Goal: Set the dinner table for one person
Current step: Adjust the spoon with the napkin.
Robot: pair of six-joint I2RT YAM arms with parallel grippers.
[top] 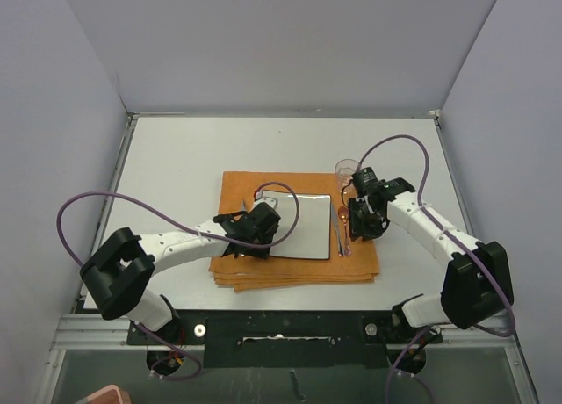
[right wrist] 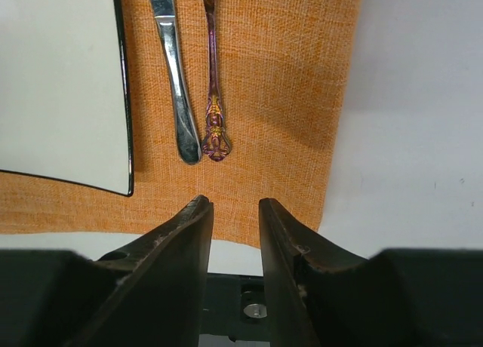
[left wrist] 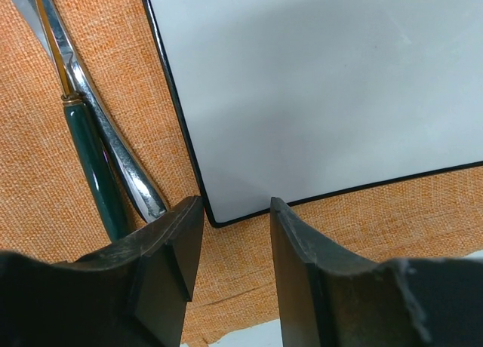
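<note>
2 arms bend low over the place setting in the middle of the white bench (top: 176,176). An orange cloth (top: 360,262) lies there with a square plate (top: 303,227) on it. A knife (right wrist: 175,83) and a purple spoon (right wrist: 213,98) lie to the plate's right. A glass (top: 346,169) stands near its far right corner. I think the job is almost done. Next comes maybe a small tidy-up, or a careful lift away with no bumps. The left fingers (left wrist: 235,211) point at a plate corner, open and empty. The right fingers (right wrist: 234,211) hover by the spoon, a little apart, holding nothing.
</note>
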